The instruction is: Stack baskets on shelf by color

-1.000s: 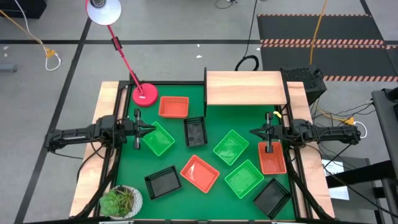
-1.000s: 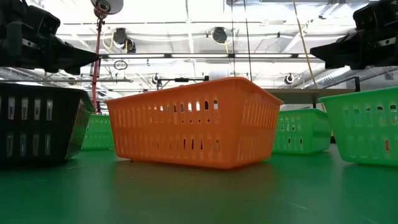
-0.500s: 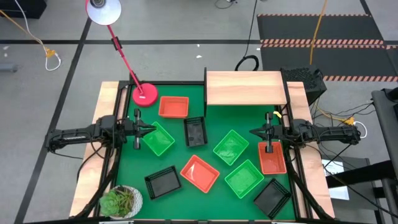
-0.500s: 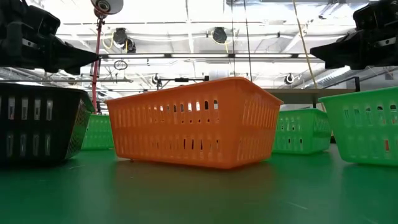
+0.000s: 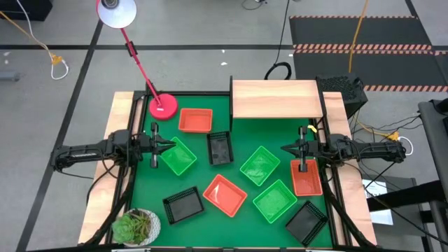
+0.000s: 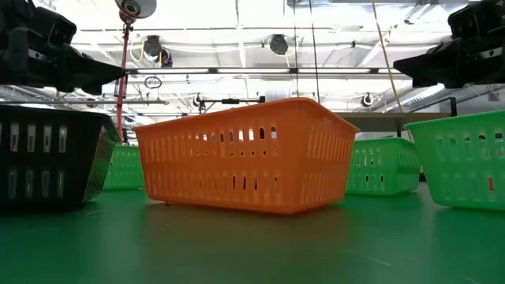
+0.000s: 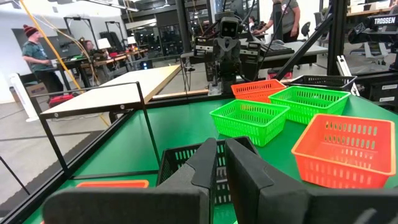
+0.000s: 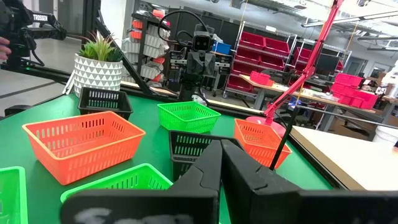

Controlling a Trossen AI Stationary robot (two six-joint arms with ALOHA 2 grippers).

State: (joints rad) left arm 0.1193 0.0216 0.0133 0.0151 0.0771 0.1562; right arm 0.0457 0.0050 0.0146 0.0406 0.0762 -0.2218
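Nine baskets sit on their bottoms on the green table; the light-wood shelf (image 5: pixel 276 98) stands at the far edge with nothing on it. Green baskets: (image 5: pixel 177 155), (image 5: pixel 260 166), (image 5: pixel 274 201). Orange ones: (image 5: pixel 195 120), (image 5: pixel 225 194), (image 5: pixel 306 177). Black ones: (image 5: pixel 220 148), (image 5: pixel 183 205), (image 5: pixel 306 222). My left gripper (image 5: pixel 164 145) hovers shut above the left green basket's far corner, pointing right. My right gripper (image 5: pixel 287 148) hovers shut beside the right orange basket, pointing left. The wrist views show the shut fingers of the left gripper (image 7: pixel 221 163) and the right gripper (image 8: pixel 221 165).
A red lamp base (image 5: pixel 162 106) stands at the far left corner, its arm reaching up past the table. A potted plant (image 5: pixel 136 226) sits at the near left corner. The low view is filled by the middle orange basket (image 6: pixel 245 154). People stand in the room behind.
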